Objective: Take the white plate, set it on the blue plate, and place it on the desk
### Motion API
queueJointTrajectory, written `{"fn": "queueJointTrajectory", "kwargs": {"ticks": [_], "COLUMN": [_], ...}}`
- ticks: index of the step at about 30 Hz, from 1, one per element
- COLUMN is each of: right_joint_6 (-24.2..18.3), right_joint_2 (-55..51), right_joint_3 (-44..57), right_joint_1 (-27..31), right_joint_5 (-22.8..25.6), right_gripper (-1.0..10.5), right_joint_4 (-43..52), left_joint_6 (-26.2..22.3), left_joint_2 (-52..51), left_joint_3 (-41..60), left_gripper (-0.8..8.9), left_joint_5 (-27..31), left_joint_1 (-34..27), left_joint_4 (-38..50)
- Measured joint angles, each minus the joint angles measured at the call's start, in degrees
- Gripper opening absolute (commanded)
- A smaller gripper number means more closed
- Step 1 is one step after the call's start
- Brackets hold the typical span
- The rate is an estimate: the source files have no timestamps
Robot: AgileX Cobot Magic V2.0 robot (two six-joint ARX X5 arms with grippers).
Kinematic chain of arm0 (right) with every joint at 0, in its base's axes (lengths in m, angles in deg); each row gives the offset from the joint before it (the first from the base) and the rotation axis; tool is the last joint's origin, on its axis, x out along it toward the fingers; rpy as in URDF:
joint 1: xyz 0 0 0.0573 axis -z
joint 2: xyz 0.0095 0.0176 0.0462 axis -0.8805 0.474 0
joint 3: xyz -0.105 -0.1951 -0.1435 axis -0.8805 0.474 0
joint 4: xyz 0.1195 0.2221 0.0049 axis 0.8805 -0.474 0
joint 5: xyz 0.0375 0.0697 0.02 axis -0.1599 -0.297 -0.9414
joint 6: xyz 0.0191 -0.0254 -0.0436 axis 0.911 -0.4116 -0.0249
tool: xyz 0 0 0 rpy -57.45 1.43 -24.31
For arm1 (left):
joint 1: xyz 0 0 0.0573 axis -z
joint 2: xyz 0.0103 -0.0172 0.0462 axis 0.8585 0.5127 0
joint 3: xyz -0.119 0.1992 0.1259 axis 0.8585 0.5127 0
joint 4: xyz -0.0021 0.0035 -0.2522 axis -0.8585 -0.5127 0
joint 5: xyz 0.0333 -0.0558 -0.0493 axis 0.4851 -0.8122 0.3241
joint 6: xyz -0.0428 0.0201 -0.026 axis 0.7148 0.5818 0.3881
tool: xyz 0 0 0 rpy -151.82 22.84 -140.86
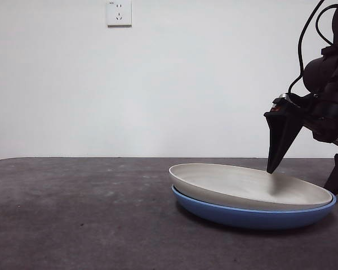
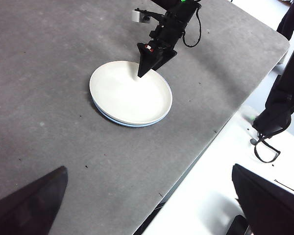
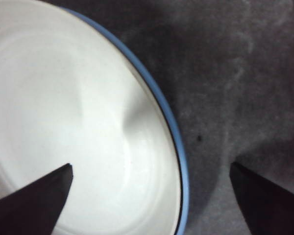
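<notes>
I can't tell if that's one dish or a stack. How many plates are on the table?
2. The white plate sits nested on the blue plate, which rests on the desk. The right pincer straddles their rim, open. Nothing suggests a third underneath, though a thin one could hide.

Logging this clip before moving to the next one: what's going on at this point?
The white plate sits nested in the blue plate on the desk. The right gripper is open, straddling the stacked rims on one side, one jaw over the white plate's inside and the other outside over the desk. It holds nothing. The left gripper waits, open, well away from the plates.
</notes>
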Motion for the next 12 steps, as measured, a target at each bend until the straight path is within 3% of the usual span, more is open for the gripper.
{"fn": "queueJointTrajectory", "kwargs": {"ticks": [5,12], "right_joint_6": [0.02,0.02], "right_joint_2": [0.46,1.77], "right_joint_3": [0.0,0.0], "right_joint_1": [0.0,0.0], "right_joint_5": [0.0,0.02], "right_gripper": [2.4,1.0], "right_joint_4": [-0.13,-1.62], "left_joint_6": [0.0,0.0], "left_joint_2": [0.0,0.0], "left_joint_3": [0.0,0.0], "left_gripper": [5.72,5.72], "left_joint_5": [0.0,0.0], "left_joint_1": [0.0,0.0], "left_joint_4": [0.0,0.0]}}
